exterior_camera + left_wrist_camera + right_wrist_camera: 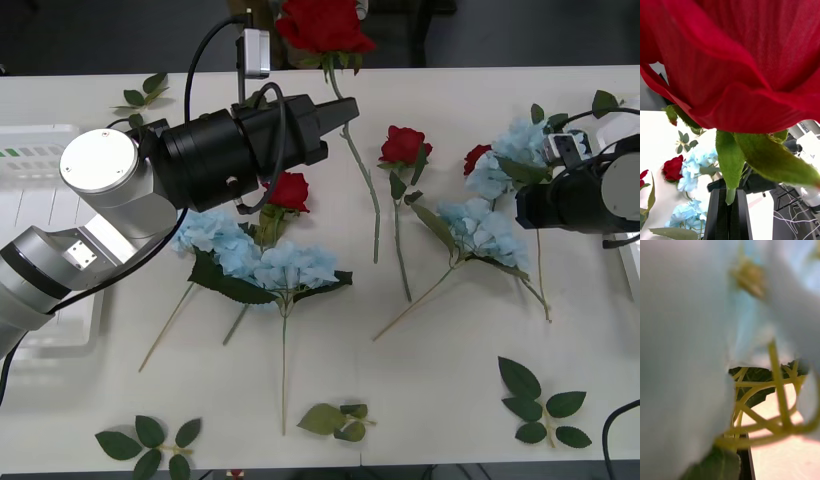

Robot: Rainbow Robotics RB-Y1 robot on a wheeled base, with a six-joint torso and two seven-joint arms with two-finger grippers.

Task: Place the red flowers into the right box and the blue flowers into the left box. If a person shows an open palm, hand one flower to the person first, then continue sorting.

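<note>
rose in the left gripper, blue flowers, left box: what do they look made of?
Rose, held by the left gripper: likely fabric petals, matte and finely woven up close; the stem looks like green plastic. Blue flowers: thin pale cloth-like petals, matte, on yellowish, probably plastic, stalks. Left box: white moulded plastic, smooth, slightly glossy, ribbed base. The right gripper is at another blue cluster.

Left box (40,150) at table's (430,400) left edge, flowers (285,265) scattered between

light: bright, even | shadows: soft | wrist views: close petals blurred
</note>
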